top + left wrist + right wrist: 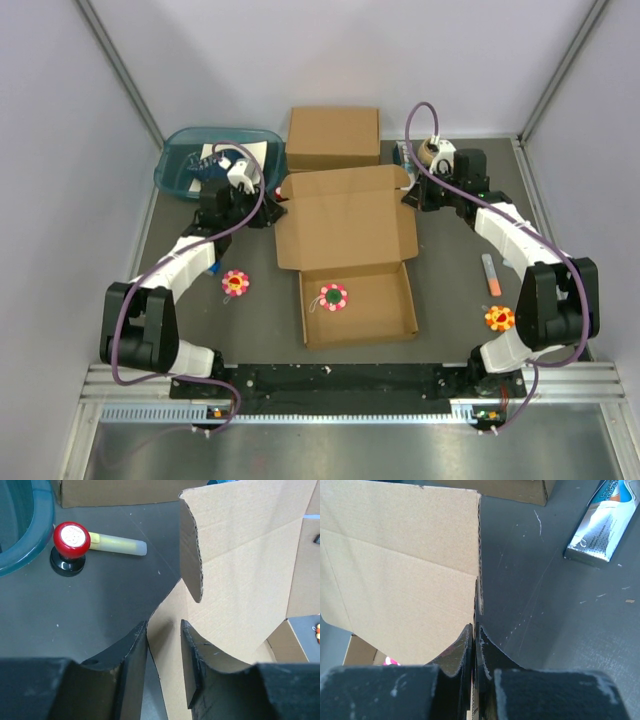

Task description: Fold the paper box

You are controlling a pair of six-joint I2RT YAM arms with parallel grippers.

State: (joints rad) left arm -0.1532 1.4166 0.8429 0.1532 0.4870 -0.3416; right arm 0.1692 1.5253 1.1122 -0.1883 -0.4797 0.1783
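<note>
Paper box (350, 250) smack in the middle of the worktop (455, 300), lying open. Shallow tray half on the near side, big lid panel on the far side with small flaps at its left and right ends. Looks lifted a bit off the surface in the wrist views, but can't tell how far. One pink-and-green flower-shaped disc (333, 296) sitting inside the tray.

Left jaws at the left end of the lid panel: apart, with a finger (131, 652) on each side of the cardboard edge. Can't say for sure whether either finger is actually touching the sheet. Right jaws at the right end of the same panel: pressed together and clamped on the cardboard, with the cut edge coming straight out from between the fingers (457, 652).

Other stuff lying around:
- thicker brown cardboard box (333, 137) just past the far edge of the lid
- blue tub (185, 170) at far left
- red-capped stamp (71, 540) standing near the tub, with a pale yellow tube (120, 545) right against it
- blue-and-white packet (600, 522) on the far right, apart from the lid
- second flower disc (236, 283) left of the tray, and an orange one (499, 318) near right
- orange-and-grey stick (490, 273) right of the tray, well apart from it
</note>
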